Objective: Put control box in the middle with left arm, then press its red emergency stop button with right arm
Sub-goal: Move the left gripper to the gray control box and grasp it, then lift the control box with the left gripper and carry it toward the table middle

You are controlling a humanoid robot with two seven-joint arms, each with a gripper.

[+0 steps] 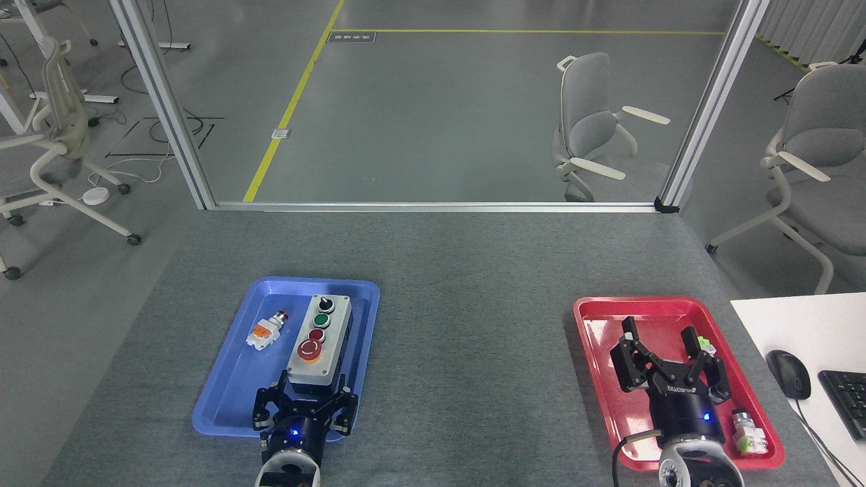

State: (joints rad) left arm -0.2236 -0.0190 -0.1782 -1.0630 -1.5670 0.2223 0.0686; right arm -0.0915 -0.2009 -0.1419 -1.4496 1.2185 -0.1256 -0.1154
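Note:
The control box (318,341) lies lengthwise in the blue tray (230,399), its far end tilted slightly right. Its big red emergency stop button (309,350), with a yellow ring, sits toward the near end. My left gripper (311,391) is open at the box's near end, one finger on each side of it. I cannot tell whether the fingers touch the box. My right gripper (657,329) hangs open over the red tray (595,379) with nothing between its fingers. The middle (473,338) of the grey felt tabletop lies between the two trays.
A small white-orange pushbutton (267,329) lies in the blue tray, left of the box. Small green-white parts (747,433) lie in the red tray. A white desk (778,325) with a mouse and keyboard adjoins the table on the right. Aluminium posts stand at the far corners.

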